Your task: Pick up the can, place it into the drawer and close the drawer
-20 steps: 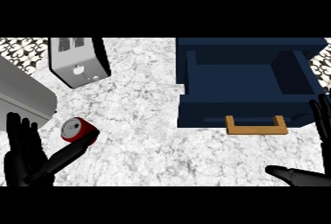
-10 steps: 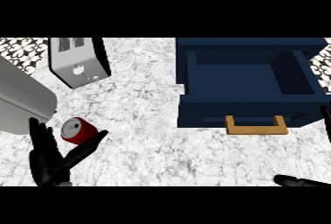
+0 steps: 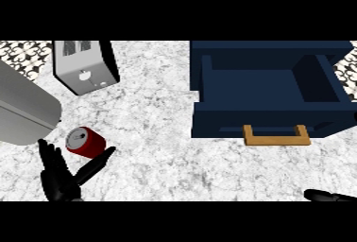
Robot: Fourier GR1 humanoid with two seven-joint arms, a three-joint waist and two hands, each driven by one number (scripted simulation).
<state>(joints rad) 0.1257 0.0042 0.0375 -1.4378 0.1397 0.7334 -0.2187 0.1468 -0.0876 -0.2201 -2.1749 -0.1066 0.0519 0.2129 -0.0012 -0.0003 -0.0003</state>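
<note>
Left hand (image 3: 61, 179): your fingers are spread open, holding nothing.
Can (image 3: 86, 142): on its side, just above your fingers.
Drawer (image 3: 268, 94): open, far right.
Right hand (image 3: 327, 195): barely shows; can't tell.

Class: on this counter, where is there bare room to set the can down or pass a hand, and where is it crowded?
Bare counter lies between toaster and drawer, and below the drawer's handle. It is crowded lower left: can, left hand and a grey appliance.
</note>
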